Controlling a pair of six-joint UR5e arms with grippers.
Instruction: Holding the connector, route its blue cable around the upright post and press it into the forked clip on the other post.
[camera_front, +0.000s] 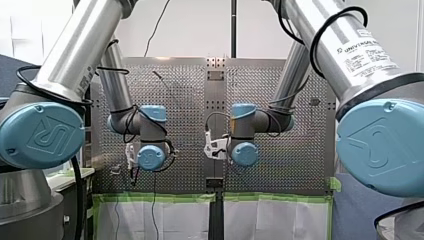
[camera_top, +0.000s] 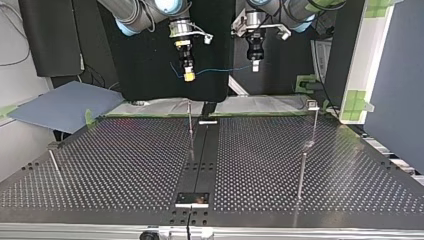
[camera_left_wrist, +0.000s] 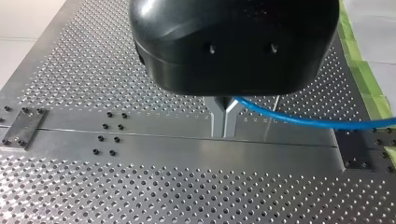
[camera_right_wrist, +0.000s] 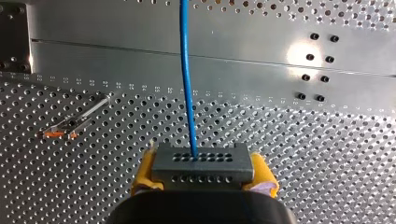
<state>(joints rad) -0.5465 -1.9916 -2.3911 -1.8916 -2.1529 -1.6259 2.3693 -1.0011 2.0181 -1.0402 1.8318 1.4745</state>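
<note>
Right claw (camera_right_wrist: 203, 175) pinches connector (camera_right_wrist: 204, 161); blue cable (camera_right_wrist: 187, 84) points straight ahead.

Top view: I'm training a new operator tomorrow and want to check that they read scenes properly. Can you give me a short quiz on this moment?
1. True or false: the blue cable hangs in the air between my right gripper and my left gripper.
2. What do my right gripper's jaws hold? A) connector B) post C) nothing
3. Fill in: my left gripper's jaws are shut on the ____.

Key: 1 true; 2 A; 3 blue cable.
</note>
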